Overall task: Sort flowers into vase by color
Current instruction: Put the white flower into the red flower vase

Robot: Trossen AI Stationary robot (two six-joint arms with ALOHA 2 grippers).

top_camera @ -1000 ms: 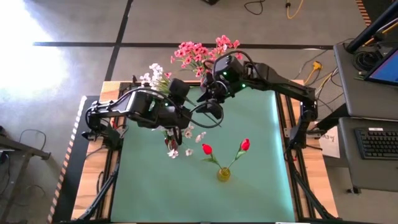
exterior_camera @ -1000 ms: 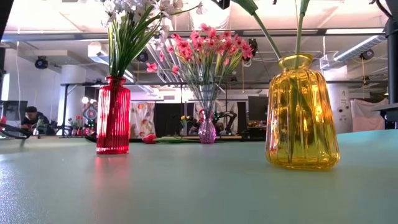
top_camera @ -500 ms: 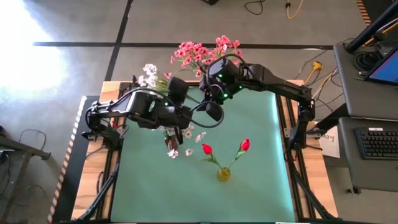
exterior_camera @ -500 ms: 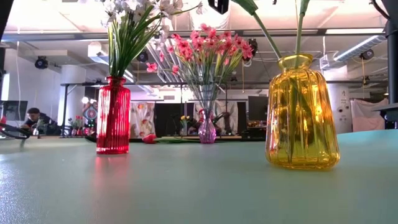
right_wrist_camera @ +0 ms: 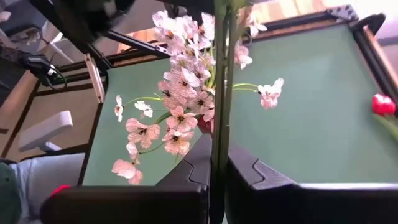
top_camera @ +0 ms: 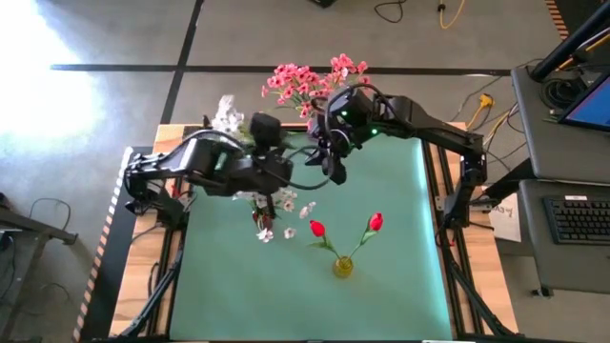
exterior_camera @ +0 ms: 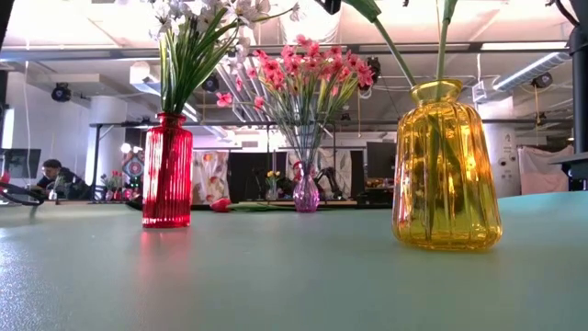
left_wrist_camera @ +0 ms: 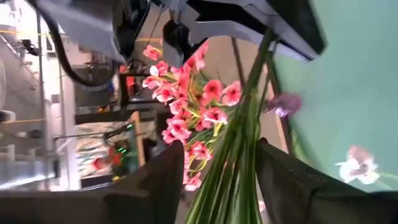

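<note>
We clamp our right gripper point(right_wrist_camera: 217, 163) on a green stem point(right_wrist_camera: 219, 93) above the red vase point(exterior_camera: 167, 170) while our left gripper point(left_wrist_camera: 214, 168) stands open, passing it across.

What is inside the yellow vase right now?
The yellow vase holds green stems, seen through the glass; from above, two red buds top them. Other contents cannot be made out.

A grey concrete floor point(top_camera: 114, 38) crossed by dark tape lines point(top_camera: 286, 69) surrounds the green tabletop point(top_camera: 391, 248). Bright light washes over the floor at one corner. A grey desk point(top_camera: 562, 219) carries a keyboard point(top_camera: 583, 219). Across the room, ceiling ducts point(exterior_camera: 514, 69), dark frames, and a seated person point(exterior_camera: 50, 176).
</note>
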